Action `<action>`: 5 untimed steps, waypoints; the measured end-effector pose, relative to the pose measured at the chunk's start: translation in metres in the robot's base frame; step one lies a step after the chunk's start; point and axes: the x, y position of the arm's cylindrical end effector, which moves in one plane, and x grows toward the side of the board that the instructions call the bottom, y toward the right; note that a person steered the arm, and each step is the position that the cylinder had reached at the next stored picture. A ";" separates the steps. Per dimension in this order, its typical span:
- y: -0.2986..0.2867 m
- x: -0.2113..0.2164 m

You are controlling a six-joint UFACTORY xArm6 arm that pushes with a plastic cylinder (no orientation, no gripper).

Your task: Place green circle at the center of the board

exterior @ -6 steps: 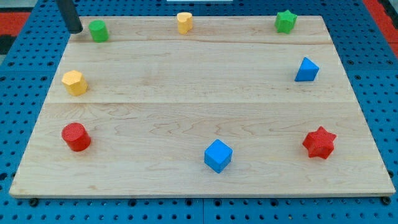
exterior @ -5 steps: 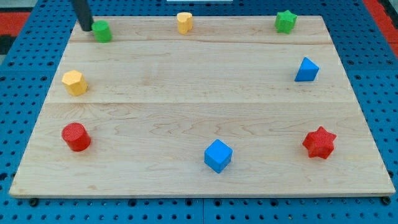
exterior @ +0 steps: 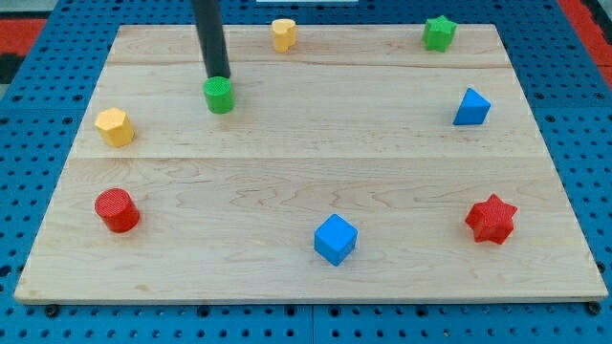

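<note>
The green circle (exterior: 219, 96), a small green cylinder, stands on the wooden board (exterior: 306, 143) in its upper left part, left of and above the board's centre. My tip (exterior: 218, 76) touches the green circle's top edge from the side of the view's top. The dark rod rises from there out of the view's top.
A yellow block (exterior: 283, 34) and a green star (exterior: 439, 32) stand along the top edge. A blue block (exterior: 471, 107) is at the right, a red star (exterior: 491, 219) lower right, a blue cube (exterior: 335, 239) bottom middle, a red cylinder (exterior: 117, 210) and a yellow hexagon (exterior: 114, 126) at the left.
My tip has moved from the board's top left corner down and to the right, pushing the green circle with it toward the board's middle. The other blocks have not moved.
</note>
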 end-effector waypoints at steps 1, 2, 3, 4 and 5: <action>-0.010 0.032; 0.032 0.058; 0.081 0.061; 0.085 0.105; 0.035 0.154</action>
